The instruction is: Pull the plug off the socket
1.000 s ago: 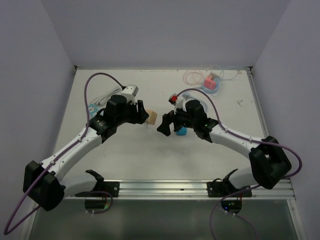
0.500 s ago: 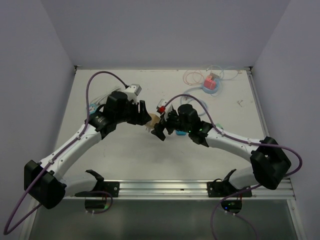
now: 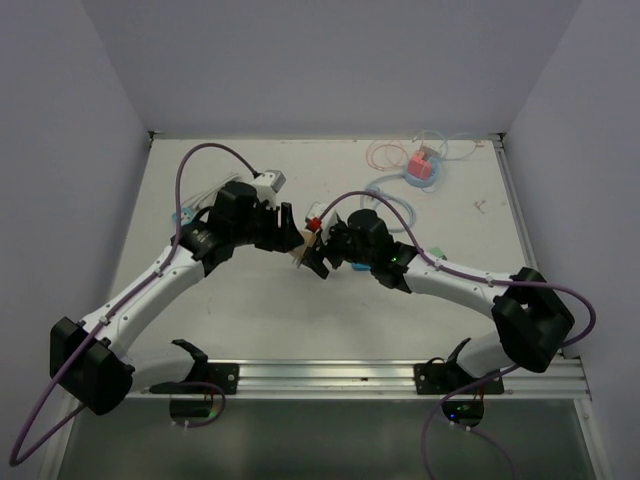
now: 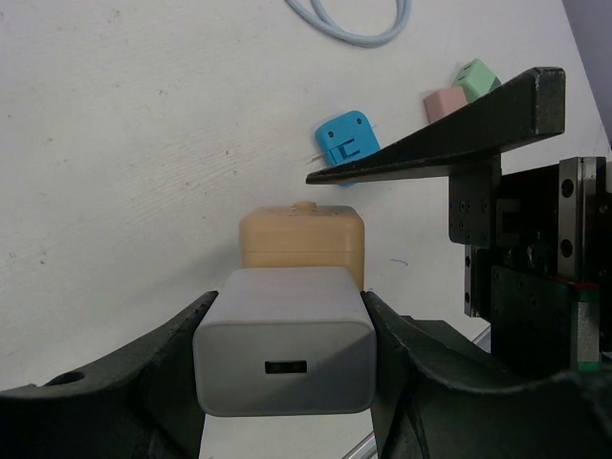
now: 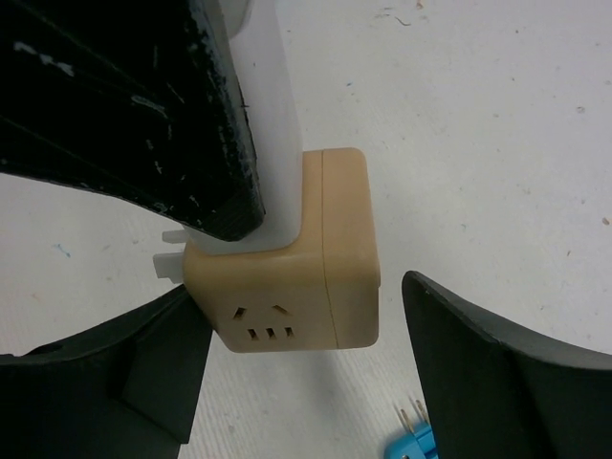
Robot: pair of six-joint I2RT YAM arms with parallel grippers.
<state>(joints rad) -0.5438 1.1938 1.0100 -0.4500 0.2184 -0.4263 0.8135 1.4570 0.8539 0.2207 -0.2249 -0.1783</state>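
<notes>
— Nearest first: what is the left pincer [image 4: 287, 320] doing?

— It's clamped on the white plug [image 4: 284, 368], with a black finger [image 4: 167, 359] pressed to each side. Its own camera shows that plainly. The overhead camera only gives two black heads meeting nose to nose over the middle of the counter [image 3: 300, 320].

— Is the plug seated?

— Yes, it's pushed into the tan socket [image 4: 301, 234]. From the left wrist, the plug's port end faces the lens and the socket sits just beyond it. So the long axis of the pair runs straight away from the left pincer, toward the right arm.

— What does the right wrist add?

— It shows the other end. One slotted face of the socket looks at that lens, and the plug goes in on a different face, above it in that view. The right pincer [image 5: 301, 316] stands open, one finger on either side of the socket. There's a clear gap on one side. The other finger is just beside the socket, and I can't tell whether it touches, or whether the socket rests on the counter.

— And farther off?

— A blue block [image 4: 346, 137] lies just past the socket. A pink block [image 4: 442, 103] and a green block [image 4: 478, 75] are farther on, then a pale cable [image 4: 354, 24]. Only the overhead view shows a red block [image 3: 423, 165] among thin wires [image 3: 385, 152] near the far right corner.
</notes>
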